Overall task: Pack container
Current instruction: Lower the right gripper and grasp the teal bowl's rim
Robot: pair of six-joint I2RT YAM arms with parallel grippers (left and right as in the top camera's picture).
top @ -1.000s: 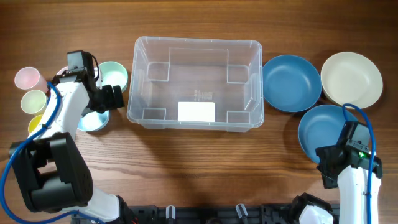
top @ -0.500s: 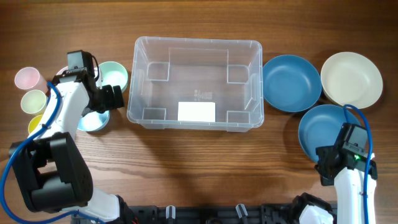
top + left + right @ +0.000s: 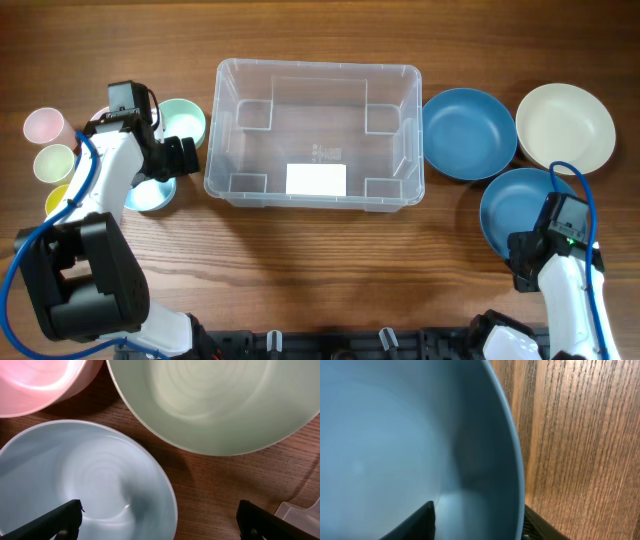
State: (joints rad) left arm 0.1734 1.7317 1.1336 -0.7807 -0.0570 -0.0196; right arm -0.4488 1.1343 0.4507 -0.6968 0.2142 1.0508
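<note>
The container [image 3: 314, 133], a large clear bin with a white label on its base, stands at the table's middle with nothing in it. My left gripper [image 3: 166, 170] is open. In the left wrist view its fingers [image 3: 162, 525] straddle the right rim of a light blue bowl [image 3: 75, 485], beside a pale green bowl [image 3: 215, 400] and a pink bowl [image 3: 35, 380]. My right gripper [image 3: 522, 256] is half open and closing. Its fingers [image 3: 480, 522] sit on either side of the rim of the near blue bowl [image 3: 395, 435], which also shows in the overhead view [image 3: 515, 205].
A second blue bowl [image 3: 468, 133] and a cream bowl [image 3: 565, 125] sit right of the container. Pink [image 3: 45, 125], green [image 3: 53, 162] and yellow [image 3: 57, 200] cups stand at the far left. A black rail runs along the front edge.
My right arm has shifted slightly down towards the near blue bowl's rim. The left arm and the bowls have not moved.
</note>
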